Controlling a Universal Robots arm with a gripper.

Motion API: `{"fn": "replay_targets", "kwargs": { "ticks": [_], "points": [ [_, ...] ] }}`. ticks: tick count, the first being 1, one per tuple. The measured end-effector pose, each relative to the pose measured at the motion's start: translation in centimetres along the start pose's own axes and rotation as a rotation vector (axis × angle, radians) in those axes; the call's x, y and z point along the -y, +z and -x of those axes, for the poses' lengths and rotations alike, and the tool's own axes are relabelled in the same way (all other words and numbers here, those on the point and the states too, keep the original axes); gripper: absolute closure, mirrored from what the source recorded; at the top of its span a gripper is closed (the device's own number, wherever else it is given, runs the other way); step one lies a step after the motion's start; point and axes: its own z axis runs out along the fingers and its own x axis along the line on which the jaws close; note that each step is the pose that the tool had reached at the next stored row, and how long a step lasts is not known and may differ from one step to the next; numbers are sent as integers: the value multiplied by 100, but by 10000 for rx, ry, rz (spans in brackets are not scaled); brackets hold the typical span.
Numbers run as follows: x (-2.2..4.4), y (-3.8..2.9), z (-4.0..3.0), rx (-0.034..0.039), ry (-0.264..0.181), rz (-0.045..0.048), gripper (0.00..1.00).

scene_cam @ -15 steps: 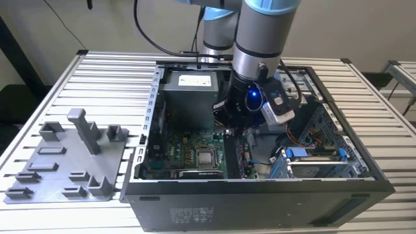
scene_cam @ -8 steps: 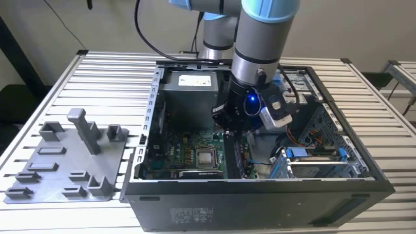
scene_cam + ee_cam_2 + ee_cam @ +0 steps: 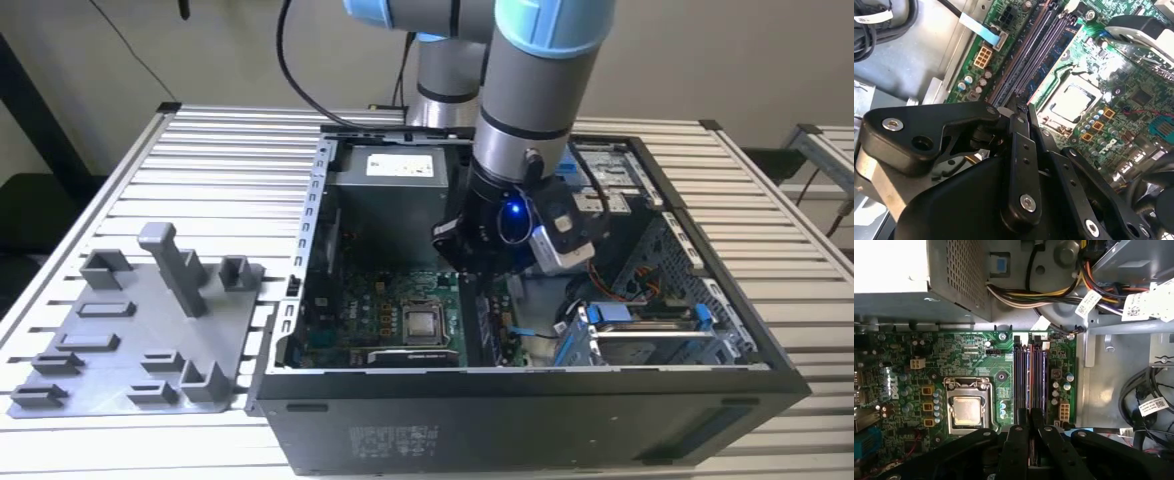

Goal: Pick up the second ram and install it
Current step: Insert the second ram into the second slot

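One ram [image 3: 1030, 375] beneath claw [image 3: 1030, 415].

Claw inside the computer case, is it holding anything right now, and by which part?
Yes, a memory stick, between its fingertips. The claw hangs just above the motherboard's memory slots.

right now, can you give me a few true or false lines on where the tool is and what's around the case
1. The tool is inside the open computer case. True.
2. The grey holder plate lies to the exterior view's right of the case. False: it lies to the exterior view's left.
3. The processor has its metal top uncovered. True.
4. The tool hangs over the power supply. False: it is at the memory slots beside the processor.
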Motion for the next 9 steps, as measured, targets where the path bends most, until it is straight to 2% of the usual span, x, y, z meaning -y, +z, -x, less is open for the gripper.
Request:
{"fn": "replay_targets", "kwargs": {
  "ticks": [9],
  "points": [
    [22,85,-13,5,-2,1,86]
  ]
}}
